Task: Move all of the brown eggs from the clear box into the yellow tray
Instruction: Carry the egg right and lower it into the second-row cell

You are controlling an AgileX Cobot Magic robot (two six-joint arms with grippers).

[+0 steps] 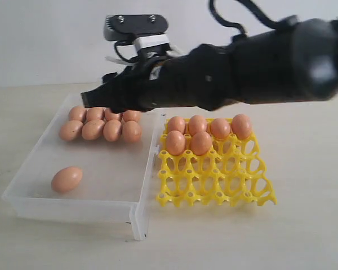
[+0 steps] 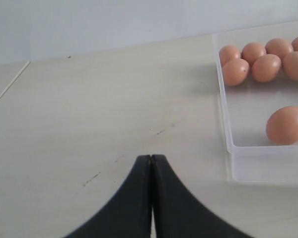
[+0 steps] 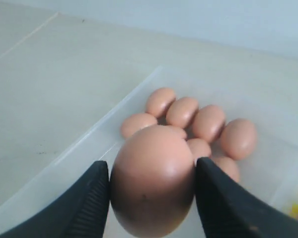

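The left gripper (image 2: 151,159) has its black fingers pressed together on nothing, well above the pale table (image 2: 89,109), which lies bare on every side of the tips. Off to one side of them runs the low wall of the clear box (image 2: 224,114). The right gripper (image 3: 151,166) reaches across to the box's far end, its fingers clamped on one brown egg (image 3: 151,193). Beneath and beyond those fingers eight eggs (image 1: 93,129) lie packed together, touching. A lone egg (image 1: 67,179) sits well apart, with open box floor around it. Just beside the box stands the yellow tray (image 1: 214,180), with six eggs (image 1: 201,143) in its far rows and its nearer cells open. A plain pale wall (image 1: 45,39) stands behind.
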